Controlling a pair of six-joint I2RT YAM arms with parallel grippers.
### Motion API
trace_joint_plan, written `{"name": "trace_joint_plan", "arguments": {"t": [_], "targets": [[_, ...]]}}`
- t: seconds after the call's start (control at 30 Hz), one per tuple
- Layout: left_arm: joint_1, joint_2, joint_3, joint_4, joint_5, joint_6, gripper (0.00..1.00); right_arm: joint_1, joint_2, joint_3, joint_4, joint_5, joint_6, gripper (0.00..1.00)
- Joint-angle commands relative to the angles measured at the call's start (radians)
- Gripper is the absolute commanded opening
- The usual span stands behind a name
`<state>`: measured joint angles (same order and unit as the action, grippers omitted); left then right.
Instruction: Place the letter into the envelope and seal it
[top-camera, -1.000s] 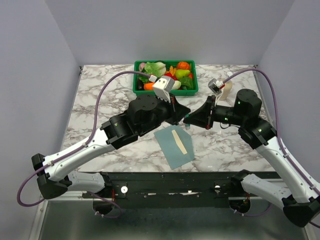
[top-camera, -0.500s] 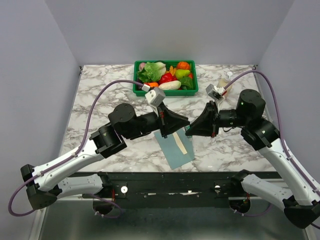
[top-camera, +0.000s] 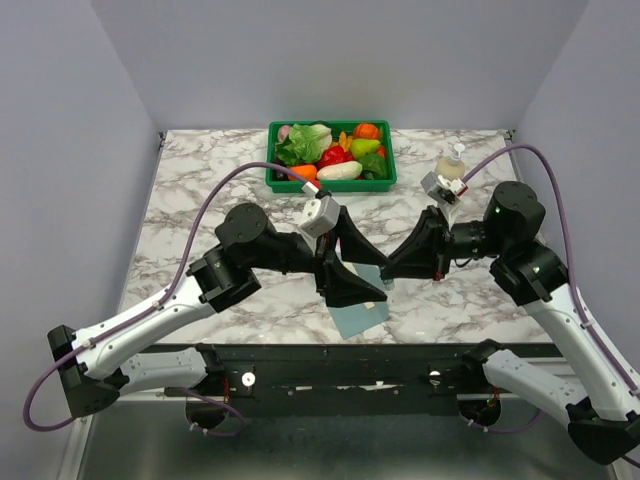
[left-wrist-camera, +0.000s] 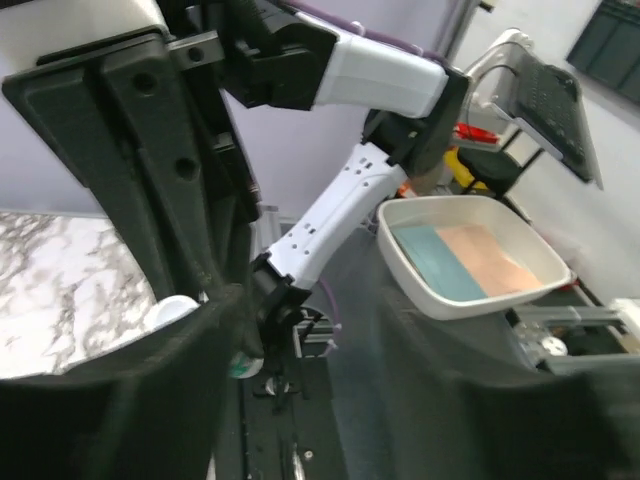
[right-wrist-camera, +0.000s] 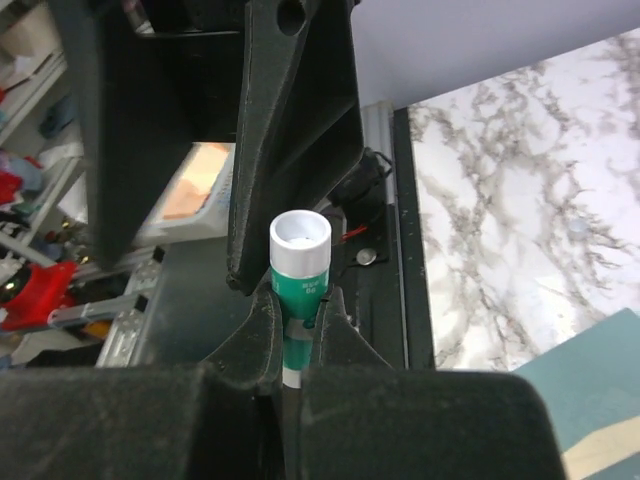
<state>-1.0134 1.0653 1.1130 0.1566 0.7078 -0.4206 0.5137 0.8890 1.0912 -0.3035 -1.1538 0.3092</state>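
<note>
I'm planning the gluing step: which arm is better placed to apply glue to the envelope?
Probably right: the right hand is shut on the glue stick beside the envelope; the left hand is open, empty, over the envelope.

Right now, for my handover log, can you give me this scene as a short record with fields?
left gripper: open, over the envelope
right gripper: shut on a glue stick
envelope: flat on the table, partly hidden by the left gripper
cream strip: on the envelope, identity unclear
far side: green basket of toy vegetables, pump bottle
</note>
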Motion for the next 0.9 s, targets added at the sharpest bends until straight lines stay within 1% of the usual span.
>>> {"name": "trace_joint_plan", "arguments": {"t": [0.0, 0.03, 0.13, 0.17, 0.23, 0.27, 0.3, 0.33, 0.37, 0.4, 0.43, 0.47, 0.6, 0.67, 0.87], "targets": [[0.071, -0.010, 0.012, 0.056, -0.028, -0.016, 0.78, 0.009, -0.041, -0.019, 0.037, -0.029, 0.019, 0.01], [0.082, -0.033, 0.007, 0.066, -0.063, -0.023, 0.82, 0.009, -0.041, -0.034, 0.037, -0.014, 0.019, 0.01], [0.104, -0.085, -0.013, 0.055, -0.158, -0.026, 0.87, 0.009, -0.048, -0.048, 0.037, 0.046, 0.021, 0.01], [0.107, -0.096, -0.018, 0.040, -0.259, -0.024, 0.88, 0.009, -0.051, -0.054, 0.038, 0.066, 0.024, 0.01], [0.105, -0.102, -0.001, -0.069, -0.388, -0.039, 0.87, 0.009, -0.050, -0.053, 0.038, 0.113, 0.036, 0.01], [0.107, -0.096, 0.017, -0.119, -0.536, -0.050, 0.87, 0.009, -0.048, -0.054, 0.037, 0.171, 0.041, 0.01], [0.107, -0.088, 0.053, -0.220, -0.592, -0.069, 0.86, 0.011, -0.045, -0.053, 0.034, 0.204, 0.047, 0.01], [0.107, -0.064, 0.074, -0.265, -0.638, -0.081, 0.84, 0.009, -0.044, -0.053, 0.035, 0.270, 0.050, 0.01], [0.107, -0.050, 0.093, -0.300, -0.674, -0.098, 0.82, 0.009, -0.042, -0.053, 0.035, 0.302, 0.053, 0.01], [0.107, -0.036, 0.123, -0.349, -0.695, -0.106, 0.81, 0.009, -0.039, -0.050, 0.035, 0.330, 0.056, 0.01], [0.105, -0.010, 0.134, -0.368, -0.700, -0.115, 0.77, 0.009, -0.033, -0.048, 0.035, 0.374, 0.056, 0.01], [0.101, 0.002, 0.145, -0.383, -0.700, -0.141, 0.76, 0.009, -0.032, -0.045, 0.032, 0.391, 0.056, 0.01], [0.065, 0.064, 0.211, -0.453, -0.755, -0.170, 0.73, 0.011, -0.007, -0.028, 0.030, 0.410, 0.059, 0.01], [0.044, 0.087, 0.219, -0.453, -0.774, -0.181, 0.73, 0.009, -0.004, -0.031, 0.029, 0.413, 0.060, 0.01], [0.016, 0.119, 0.222, -0.408, -0.765, -0.230, 0.71, 0.009, -0.015, -0.040, 0.029, 0.425, 0.062, 0.01]]}}
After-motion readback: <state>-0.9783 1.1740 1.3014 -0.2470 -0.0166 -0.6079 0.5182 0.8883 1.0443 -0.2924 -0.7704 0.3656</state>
